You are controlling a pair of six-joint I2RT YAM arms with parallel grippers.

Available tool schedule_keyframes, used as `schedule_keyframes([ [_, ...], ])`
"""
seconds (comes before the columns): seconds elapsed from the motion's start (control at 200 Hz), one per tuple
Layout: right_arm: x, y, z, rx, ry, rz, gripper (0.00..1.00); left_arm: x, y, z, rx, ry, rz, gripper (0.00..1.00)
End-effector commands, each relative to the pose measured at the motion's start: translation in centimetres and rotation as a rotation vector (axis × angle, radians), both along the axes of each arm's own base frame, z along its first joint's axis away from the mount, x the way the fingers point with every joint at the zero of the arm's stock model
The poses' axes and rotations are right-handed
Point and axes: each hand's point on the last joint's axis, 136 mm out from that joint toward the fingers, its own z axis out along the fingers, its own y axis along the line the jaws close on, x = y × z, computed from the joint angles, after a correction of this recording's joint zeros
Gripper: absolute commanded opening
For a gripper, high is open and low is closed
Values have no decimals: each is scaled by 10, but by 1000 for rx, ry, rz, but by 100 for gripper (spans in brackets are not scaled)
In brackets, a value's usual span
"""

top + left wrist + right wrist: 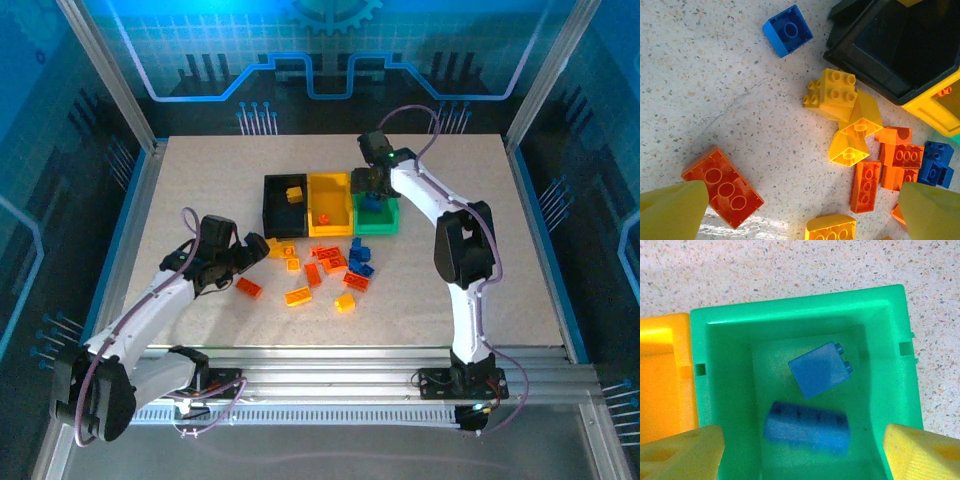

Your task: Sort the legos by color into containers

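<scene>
Three joined bins stand mid-table: black (280,210), yellow (330,190) and green (385,225). My right gripper (802,460) hangs open over the green bin (790,315). Inside it lie two blue legos, one sharp (820,369) and one blurred (807,427), both clear of the fingers (680,452). My left gripper (802,220) is open low over the table. An orange-red lego (722,186) lies by its left finger (672,210), a yellow lego (831,229) between the fingers. Several yellow (840,95), orange (867,186) and blue legos (788,31) lie loose before the bins.
A yellow lego (294,194) lies in the black bin and an orange one (323,219) in the yellow bin. The loose pile (330,265) spreads just in front of the bins. Metal posts and patterned walls ring the table (200,180).
</scene>
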Motion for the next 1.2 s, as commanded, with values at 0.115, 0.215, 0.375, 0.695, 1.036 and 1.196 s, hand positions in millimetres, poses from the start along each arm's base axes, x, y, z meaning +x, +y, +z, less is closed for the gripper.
schedule_keyframes([
  [0.115,-13,2,40,66,-55,2,86,4,-3,5,-17,5,-12,99],
  [0.215,-41,11,46,87,-61,52,87,6,-6,6,-25,0,-27,99],
  [0.375,-100,20,36,88,-32,160,87,7,-23,7,-65,-1,-128,95],
  [0.695,-165,18,8,78,21,216,86,-24,-12,-29,163,220,-149,90],
  [1.036,-168,16,16,97,-11,219,85,-54,-13,-46,30,355,34,93],
  [1.196,-168,13,17,111,-32,214,85,-63,-9,-52,22,451,114,95],
])
